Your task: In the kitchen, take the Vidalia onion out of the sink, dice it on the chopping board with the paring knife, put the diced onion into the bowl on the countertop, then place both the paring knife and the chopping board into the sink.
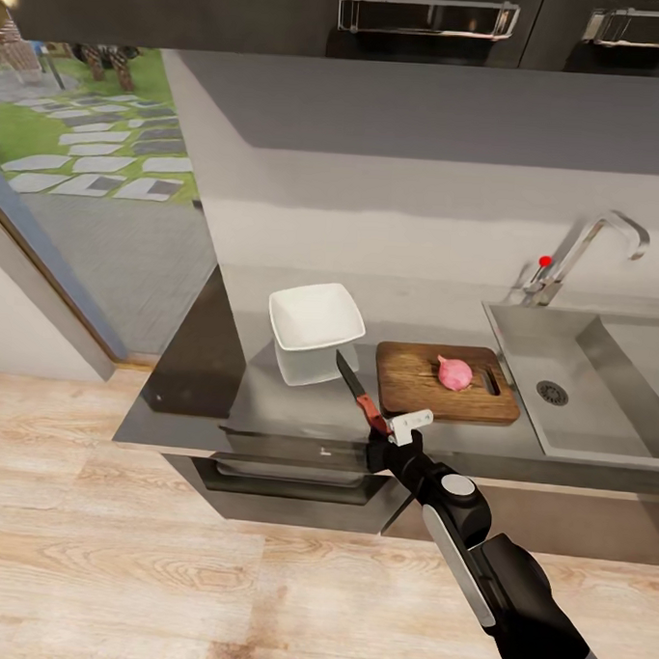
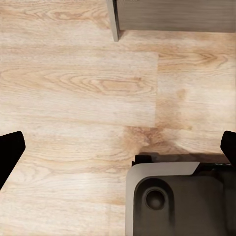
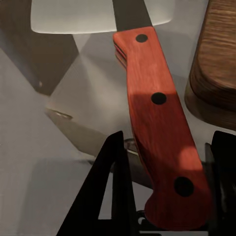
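Gripping the knife (image 1: pixel 358 389) by the butt of its red handle, the right claw (image 1: pixel 390 431) sits at the worktop's (image 1: pixel 268 404) front edge, its fingers closed on either side of the wood in the right wrist view. The dark blade points up and back toward the white bowl (image 1: pixel 316 316). The onion (image 1: pixel 454 372) rests whole on the board (image 1: pixel 447 382), just right of the knife, near the board's right end and beside the sink (image 1: pixel 559 380). With so little handle held, the knife could twist or slip once it presses down. A round onion may well roll off toward the sink under a glancing cut. Swinging the blade right could nudge the bowl or board. The left claw (image 2: pixel 118 147) hangs spread over the floor (image 2: pixel 78 83)
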Motion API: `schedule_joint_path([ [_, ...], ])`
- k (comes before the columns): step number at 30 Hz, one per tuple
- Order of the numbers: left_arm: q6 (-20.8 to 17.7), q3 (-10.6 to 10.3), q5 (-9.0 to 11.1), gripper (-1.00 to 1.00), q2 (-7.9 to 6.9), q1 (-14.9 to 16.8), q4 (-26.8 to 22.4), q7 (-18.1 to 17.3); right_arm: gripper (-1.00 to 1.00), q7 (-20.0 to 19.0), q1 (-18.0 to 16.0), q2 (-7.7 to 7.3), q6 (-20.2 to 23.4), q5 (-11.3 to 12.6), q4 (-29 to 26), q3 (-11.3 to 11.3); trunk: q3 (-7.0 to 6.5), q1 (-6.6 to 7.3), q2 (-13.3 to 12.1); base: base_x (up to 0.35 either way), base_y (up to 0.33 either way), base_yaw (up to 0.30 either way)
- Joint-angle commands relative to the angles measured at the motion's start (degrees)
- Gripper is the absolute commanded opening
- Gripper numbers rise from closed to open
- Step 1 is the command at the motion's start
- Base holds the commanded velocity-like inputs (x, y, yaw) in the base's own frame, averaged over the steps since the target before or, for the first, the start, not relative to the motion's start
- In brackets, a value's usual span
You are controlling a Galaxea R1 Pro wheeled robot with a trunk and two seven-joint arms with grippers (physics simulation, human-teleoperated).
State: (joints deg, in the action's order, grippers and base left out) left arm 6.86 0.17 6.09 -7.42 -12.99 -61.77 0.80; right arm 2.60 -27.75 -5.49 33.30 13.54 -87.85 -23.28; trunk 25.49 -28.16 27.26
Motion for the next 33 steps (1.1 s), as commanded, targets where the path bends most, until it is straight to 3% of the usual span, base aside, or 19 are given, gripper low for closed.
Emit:
schedule_joint_path([
  [1,0.1,-0.1,0.6,1.00,-0.04,0.0,-0.1,0.1,-1.00,0.4,0.0,-0.05,0.5,0.9,1.7,-0.1,0.03,-0.04,0.1,0.000,0.000,0.000],
  [10,0.1,-0.1,0.6,1.00,-0.04,0.0,0.0,0.1,-1.00,0.4,0.0,-0.05,0.5,0.9,1.7,-0.2,-0.72,-0.04,0.1,-0.016,0.002,0.000],
  [23,0.1,0.0,0.6,1.00,-0.05,0.0,-0.2,0.1,-1.00,0.4,0.0,-0.05,0.5,1.0,1.7,-0.6,-1.91,-0.04,0.1,-0.274,0.108,0.000],
  [33,0.1,0.0,0.6,1.00,-0.05,0.0,-0.1,0.1,-1.00,0.4,0.0,-0.05,0.4,1.0,1.7,-0.8,-2.82,-0.04,0.1,-0.029,0.013,0.000],
])
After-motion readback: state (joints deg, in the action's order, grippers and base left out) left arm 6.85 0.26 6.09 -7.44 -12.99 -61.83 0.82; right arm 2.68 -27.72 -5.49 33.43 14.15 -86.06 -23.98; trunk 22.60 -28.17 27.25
